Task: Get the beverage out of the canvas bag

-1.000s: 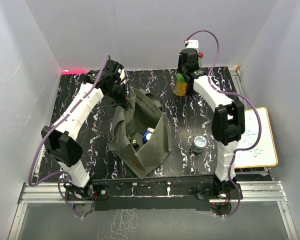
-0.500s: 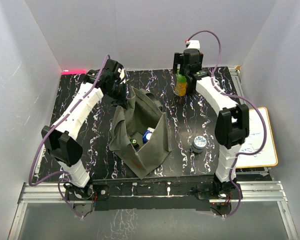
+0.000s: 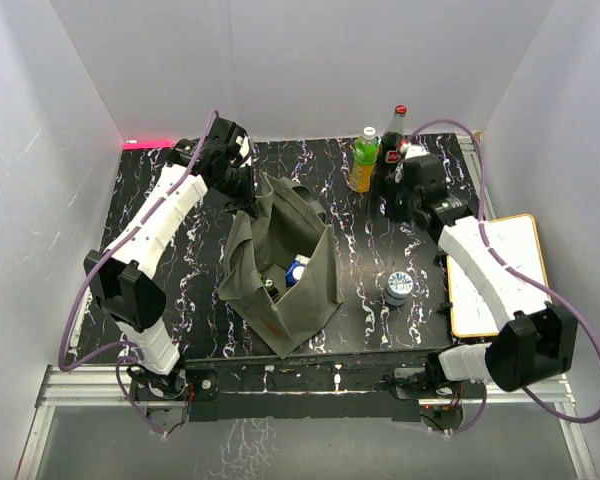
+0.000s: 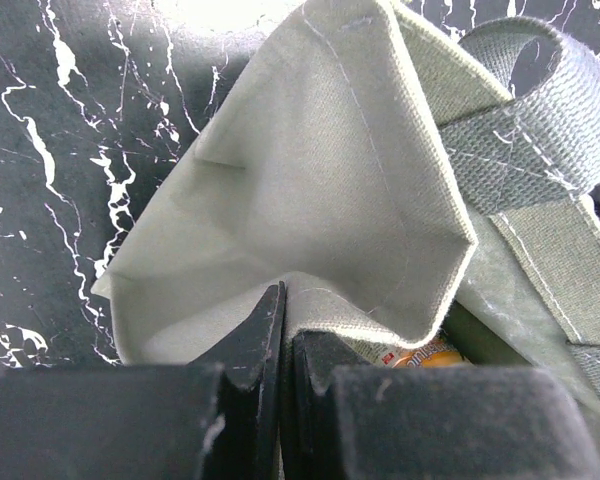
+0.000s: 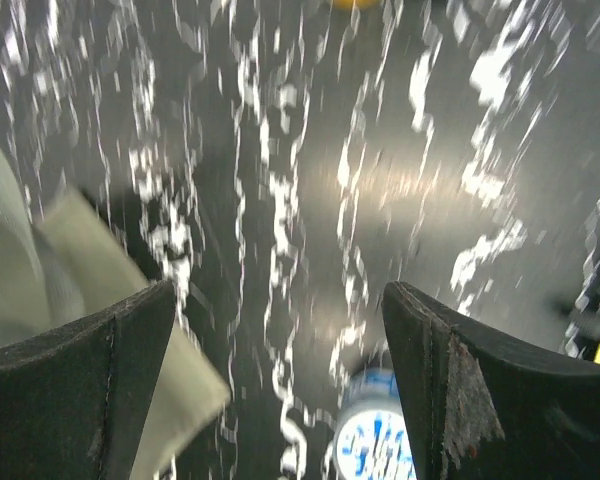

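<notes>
The olive-grey canvas bag point(image 3: 280, 275) stands open at the table's middle. My left gripper point(image 3: 242, 182) is shut on its far rim; in the left wrist view the fingers point(image 4: 260, 335) pinch a fold of the bag's fabric point(image 4: 320, 190). A beverage bottle point(image 3: 364, 160) with a white cap and yellow drink stands upright outside the bag at the back. My right gripper point(image 3: 392, 200) hangs to its right and a little nearer, open and empty point(image 5: 278, 300). Inside the bag lie a blue-and-white item point(image 3: 296, 268) and an orange-labelled one point(image 4: 425, 352).
A dark bottle with a red cap point(image 3: 396, 125) stands right of the white-capped one. A blue-and-white can point(image 3: 398, 288) sits right of the bag, also low in the right wrist view point(image 5: 375, 440). A whiteboard point(image 3: 500, 280) lies at the table's right edge.
My right gripper has opened, let go of the white-capped bottle and drawn back to the right and nearer. The bottle stays standing. The left arm has not moved.
</notes>
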